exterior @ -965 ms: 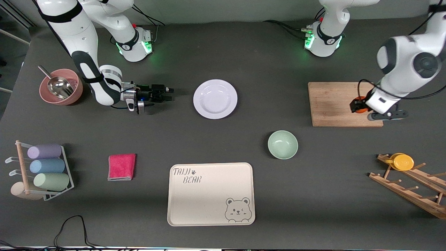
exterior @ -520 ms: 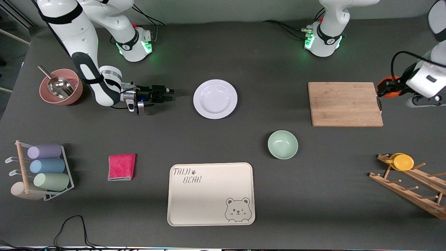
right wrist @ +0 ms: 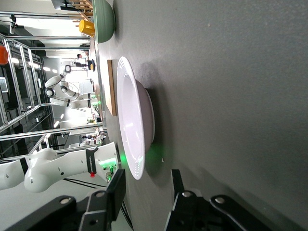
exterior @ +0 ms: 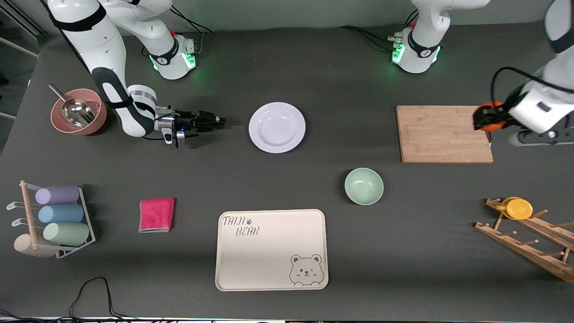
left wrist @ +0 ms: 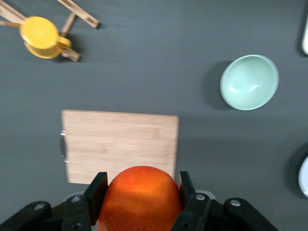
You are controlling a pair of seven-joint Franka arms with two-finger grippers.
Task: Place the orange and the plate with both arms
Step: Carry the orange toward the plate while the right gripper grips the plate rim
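The orange [exterior: 493,127] is up in the air over the cutting board's edge toward the left arm's end, with my left gripper [exterior: 486,118] shut on it. In the left wrist view the orange [left wrist: 140,197] fills the space between both fingers of the left gripper [left wrist: 139,185]. The pale plate [exterior: 277,127] lies flat mid-table. My right gripper [exterior: 218,120] is low over the table beside the plate, toward the right arm's end, pointing at its rim. In the right wrist view the right gripper [right wrist: 146,190] is open with nothing in the gap, and the plate [right wrist: 132,120] is just ahead.
A wooden cutting board [exterior: 441,133] lies toward the left arm's end. Nearer the camera are a mint-green bowl [exterior: 363,186], a cream bear tray [exterior: 271,249] and a pink cloth [exterior: 156,215]. A pink bowl with a scoop [exterior: 78,112], a cup rack [exterior: 58,215] and a wooden rack with a yellow cup [exterior: 518,208] stand at the ends.
My left gripper lifted the orange off the cutting board, swung outward, then came back over the board's edge. My right gripper's fingers narrowed and edged slightly toward the plate.
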